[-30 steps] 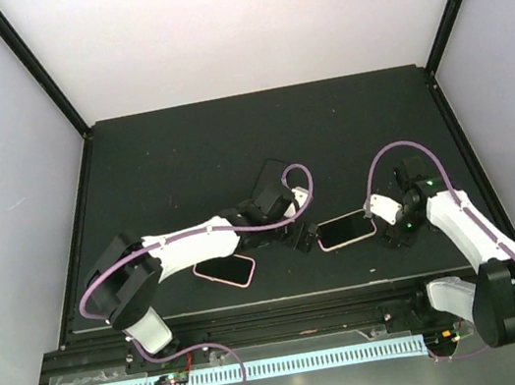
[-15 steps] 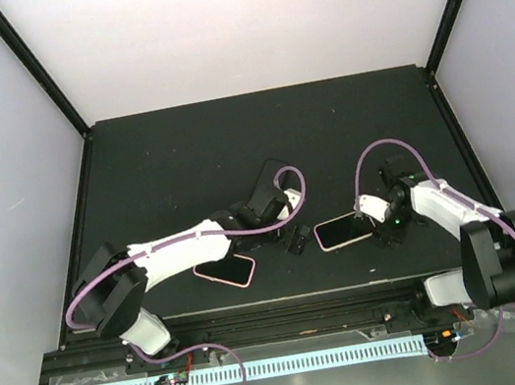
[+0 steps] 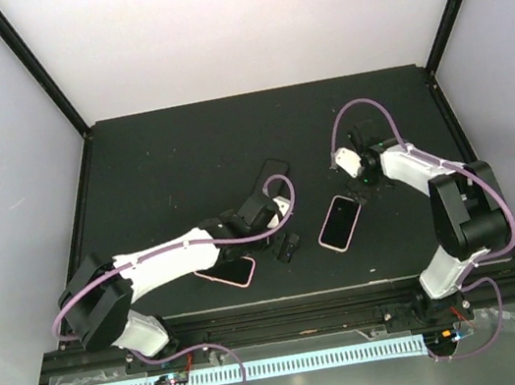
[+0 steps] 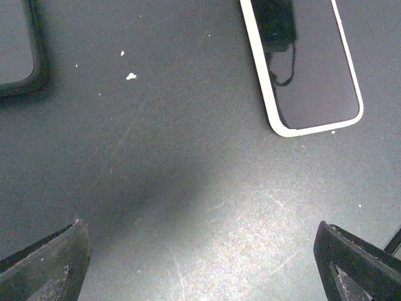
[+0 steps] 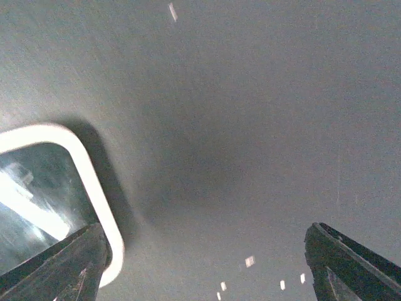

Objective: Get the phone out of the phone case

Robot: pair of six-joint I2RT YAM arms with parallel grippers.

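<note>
A phone in a pale pink-white case lies screen up and diagonal on the black mat, with no gripper touching it. In the left wrist view it is at the top right, and in the right wrist view its rounded corner is at the lower left. My left gripper hovers open and empty just left of it; its fingers stand wide apart over bare mat. My right gripper is open and empty just beyond the phone's far end; one of its fingers shows at the lower right.
A second phone in a pink case lies partly under my left arm near the front edge. A black case lies behind the left wrist; a dark-rimmed thing at the left wrist view's top left looks like it. Walls enclose the mat.
The phone has turned from lying crosswise to diagonal. My right gripper swung from the phone's right end to behind it. My left gripper drew back slightly to the near left.
</note>
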